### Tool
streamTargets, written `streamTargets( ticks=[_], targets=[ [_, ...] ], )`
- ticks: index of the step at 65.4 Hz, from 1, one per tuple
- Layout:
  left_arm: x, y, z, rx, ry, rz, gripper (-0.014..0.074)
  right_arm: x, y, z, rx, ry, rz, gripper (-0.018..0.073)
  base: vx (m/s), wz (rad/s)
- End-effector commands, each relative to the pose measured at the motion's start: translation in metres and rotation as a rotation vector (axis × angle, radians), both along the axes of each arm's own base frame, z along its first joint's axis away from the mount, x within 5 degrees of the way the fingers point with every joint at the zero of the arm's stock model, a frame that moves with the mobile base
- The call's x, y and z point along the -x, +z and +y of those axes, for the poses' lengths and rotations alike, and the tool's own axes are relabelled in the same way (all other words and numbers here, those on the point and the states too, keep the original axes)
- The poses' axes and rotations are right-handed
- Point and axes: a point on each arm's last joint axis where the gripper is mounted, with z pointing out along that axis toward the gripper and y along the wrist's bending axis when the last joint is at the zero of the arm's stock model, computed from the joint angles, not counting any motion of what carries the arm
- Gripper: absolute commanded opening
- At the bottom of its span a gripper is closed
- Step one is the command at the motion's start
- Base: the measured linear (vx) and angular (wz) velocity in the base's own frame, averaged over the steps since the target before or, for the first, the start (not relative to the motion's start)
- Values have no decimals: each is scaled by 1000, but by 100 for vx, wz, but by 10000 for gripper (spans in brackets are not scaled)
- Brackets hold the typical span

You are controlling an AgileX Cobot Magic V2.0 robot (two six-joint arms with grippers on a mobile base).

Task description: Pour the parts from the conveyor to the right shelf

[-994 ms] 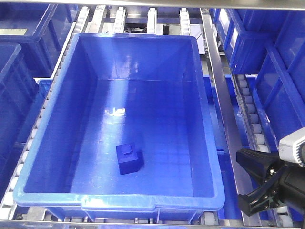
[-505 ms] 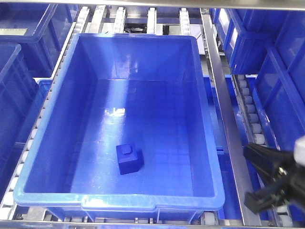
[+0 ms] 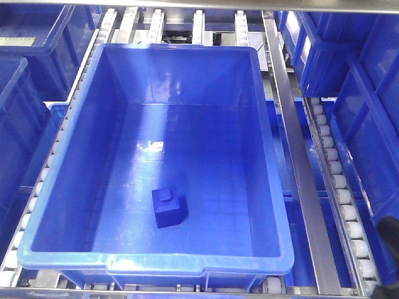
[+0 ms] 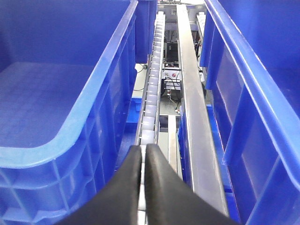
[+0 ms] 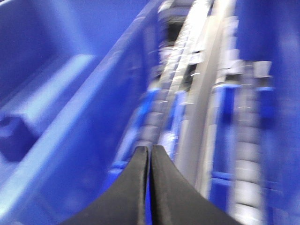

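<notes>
Front view: blue block (image 3: 169,207) sits loose on floor of big bin (image 3: 274,205) on right shelf (image 3: 293,149); left claw (image 4: 143,164) and right claw (image 5: 150,161) pinched closed, holding nothing; risk: clipping bin rim, given right wrist blur.

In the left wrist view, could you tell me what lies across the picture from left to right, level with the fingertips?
Large blue bin → white roller rail → steel rail → second blue bin. The left gripper sits shut in line with the roller rail.
</notes>
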Motion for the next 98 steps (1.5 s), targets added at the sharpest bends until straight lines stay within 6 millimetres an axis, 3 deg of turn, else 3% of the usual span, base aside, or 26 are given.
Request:
streamTargets(
  ticks=[1, 21, 39, 44, 61, 75, 98],
  targets=[
    [1, 14, -1, 8, -7, -105, -6, 5, 16, -4, -39, -40, -105, -5, 0, 0],
    [1, 14, -1, 8, -7, -105, -6, 16, 20, -16, -72, -192, -162, -5, 0, 0],
    [1, 14, -1, 8, -7, -105, -6, 27, 18, -21, 14, -277, -193, -5, 0, 0],
    [1, 14, -1, 8, -7, -105, -6, 29, 11, -21, 18, -276, -198, -5, 0, 0],
    [1, 14, -1, 8, -7, -105, -6, 24, -39, -21, 19, -273, -235, -5, 0, 0],
    [1, 14, -1, 8, -7, -105, -6, 24, -39, -22, 128, -269, -234, -5, 0, 0],
    [1, 14, -1, 8, -7, -105, -6, 24, -39, -22, 133, -269, -229, -5, 0, 0]
  ],
)
